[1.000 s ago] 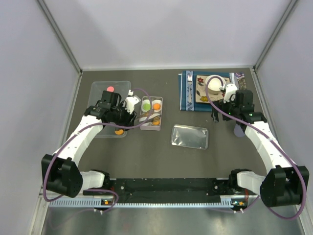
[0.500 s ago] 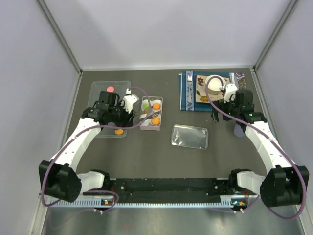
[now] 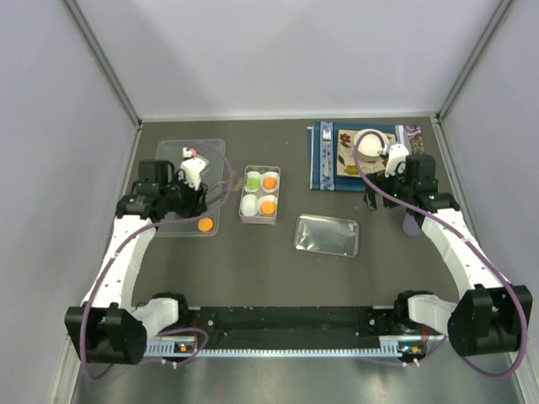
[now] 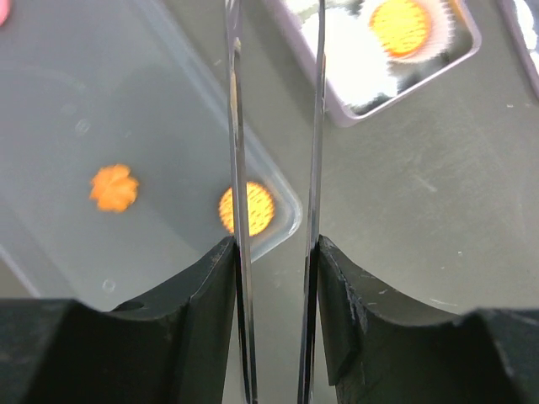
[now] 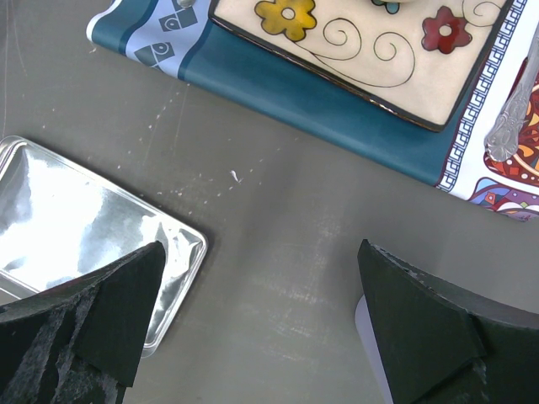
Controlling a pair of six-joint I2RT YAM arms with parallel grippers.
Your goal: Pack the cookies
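Note:
Between the black fingers point(image 4: 202, 295) of my left gripper point(image 4: 275, 252) sit two thin metal tong blades point(image 4: 234, 126), standing apart with nothing between them. This gripper point(image 3: 195, 192) hovers over a clear tray point(image 3: 215, 151). Loose cookies lie on that tray point(image 4: 101, 101): two orange ones point(image 4: 114, 187) point(image 4: 254, 208) and a pink one point(image 3: 190, 152). The four-cup box point(image 3: 259, 220) holds a green cookie point(image 3: 252, 181) and two orange cookies point(image 3: 269, 180) point(image 3: 268, 206); its near left cup point(image 3: 250, 205) is white and bare. My right gripper point(image 5: 261, 278) hangs open over bare table.
A shiny foil tray point(image 3: 328, 234) lies right of the box, by my right gripper's left finger. A blue placemat point(image 3: 324, 160) at the back right carries a flowered plate point(image 5: 370, 42), a white cup point(image 3: 370, 143) and a fork point(image 5: 514, 109).
My left gripper drew back leftwards with the tongs, from the box to over the clear tray. An orange cookie now lies free in the box's near right cup. The right arm stayed still.

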